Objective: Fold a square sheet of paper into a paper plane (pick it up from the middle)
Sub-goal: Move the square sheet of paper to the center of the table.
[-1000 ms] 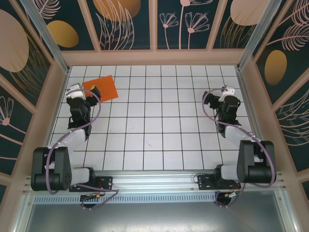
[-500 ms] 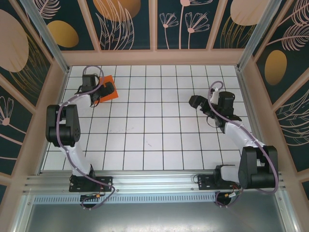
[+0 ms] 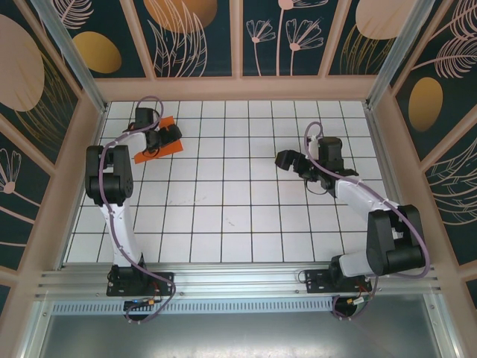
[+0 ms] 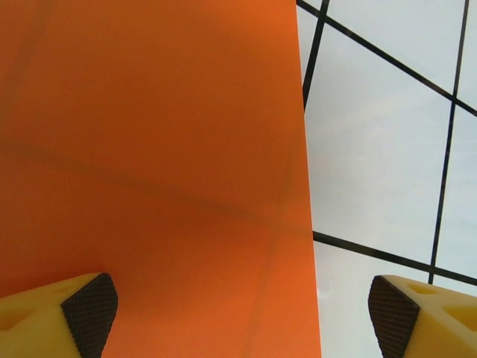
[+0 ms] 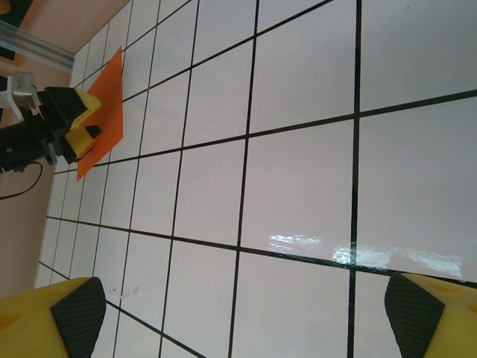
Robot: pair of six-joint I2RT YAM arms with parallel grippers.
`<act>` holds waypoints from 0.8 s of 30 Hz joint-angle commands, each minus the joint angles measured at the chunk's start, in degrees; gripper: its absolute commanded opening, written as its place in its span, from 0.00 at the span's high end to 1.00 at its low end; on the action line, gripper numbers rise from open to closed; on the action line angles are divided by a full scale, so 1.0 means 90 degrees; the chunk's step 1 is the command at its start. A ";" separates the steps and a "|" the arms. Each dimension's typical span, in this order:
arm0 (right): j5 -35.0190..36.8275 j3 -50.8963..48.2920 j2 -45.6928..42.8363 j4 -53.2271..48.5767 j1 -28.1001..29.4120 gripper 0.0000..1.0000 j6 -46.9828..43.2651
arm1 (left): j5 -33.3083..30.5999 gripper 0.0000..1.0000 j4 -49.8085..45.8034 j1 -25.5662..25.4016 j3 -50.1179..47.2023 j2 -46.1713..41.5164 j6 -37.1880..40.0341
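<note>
The square sheet of paper [image 3: 146,156] is bright orange and lies at the far left of the white grid table. My left gripper [image 3: 165,136] is low over it. In the left wrist view the sheet [image 4: 156,171] covers the left half, and its right edge runs down between the fingers. The left gripper [image 4: 242,317] is open: one pad is over the paper, the other over bare tile. My right gripper [image 3: 283,159] hangs open over the right-centre tiles, facing left. In its wrist view the right gripper [image 5: 246,317] holds nothing, and the sheet [image 5: 104,112] and left gripper [image 5: 71,119] are far off.
Wooden frame walls [image 3: 89,142] close in the table on the left, back and right, and the sheet lies close to the left one. The tiles [image 3: 231,194] between the two grippers carry nothing. A metal rail [image 3: 238,280] with the arm bases runs along the near edge.
My left arm has stretched out from its folded pose and come down over the sheet. The right arm has reached left toward the table's centre.
</note>
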 commanded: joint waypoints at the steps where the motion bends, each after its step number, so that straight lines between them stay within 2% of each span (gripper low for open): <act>1: 0.0103 0.0333 0.0051 -0.0281 0.0040 0.01 0.0102 | 0.0488 0.10 -0.0501 -0.0153 -0.0695 -0.0080 -0.0161; 10: 0.0456 0.0215 -0.0194 -0.0598 0.0048 0.01 0.0004 | 0.0840 0.10 0.0309 -0.1093 -0.2559 -0.0830 -0.0597; 16: 0.0581 0.0159 -0.0316 -0.0748 0.0047 0.01 0.0005 | 0.0968 0.10 0.0857 -0.2097 -0.3341 -0.1156 -0.1228; 24: 0.0922 0.0053 -0.0371 -0.1055 0.0046 0.01 0.0101 | 0.0929 0.09 0.2274 -0.3994 -0.3925 -0.1495 -0.3197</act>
